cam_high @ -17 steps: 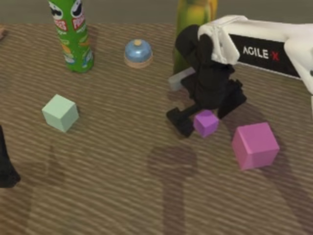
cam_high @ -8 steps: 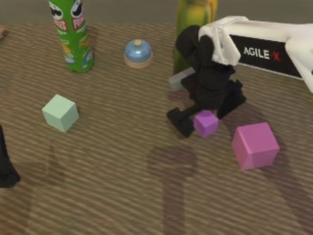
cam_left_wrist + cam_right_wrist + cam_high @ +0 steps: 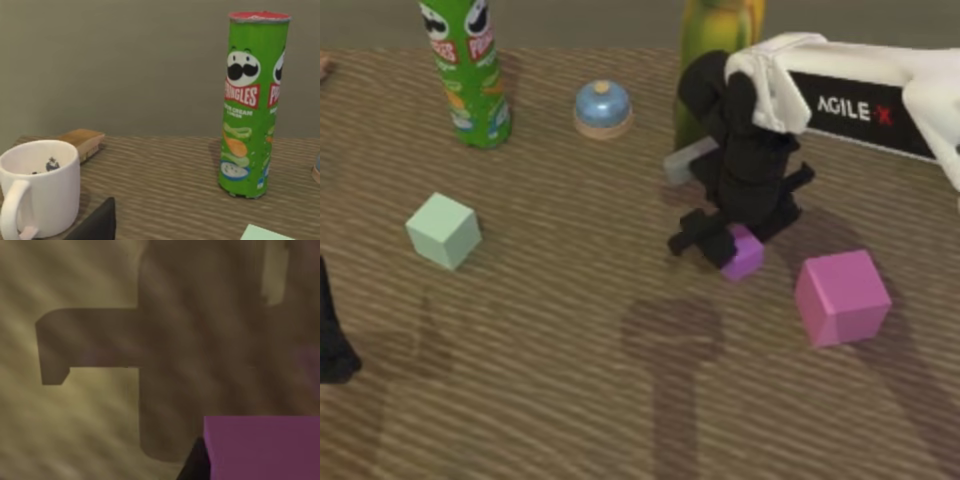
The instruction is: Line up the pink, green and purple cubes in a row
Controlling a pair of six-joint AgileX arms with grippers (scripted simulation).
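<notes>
The small purple cube (image 3: 748, 258) sits right of the table's middle, with my right gripper (image 3: 740, 233) lowered over it and shut on it, one dark finger (image 3: 698, 238) at its left side. In the right wrist view the purple cube (image 3: 262, 447) fills the lower corner with a finger (image 3: 197, 462) pressed to its edge. The big pink cube (image 3: 842, 297) lies just right of it. The mint green cube (image 3: 443, 230) rests far to the left, its corner (image 3: 267, 233) showing in the left wrist view. My left gripper (image 3: 332, 350) is parked at the left edge, open.
A green chip can (image 3: 468, 70) stands at the back left, a blue bell (image 3: 602, 107) beside it, and a green-yellow bottle (image 3: 705, 40) behind my right arm. The left wrist view also shows a white mug (image 3: 37, 185) and a wooden block (image 3: 82, 140).
My right gripper's fingers have drawn in from wide apart onto the purple cube. The cubes and my left arm have stayed put.
</notes>
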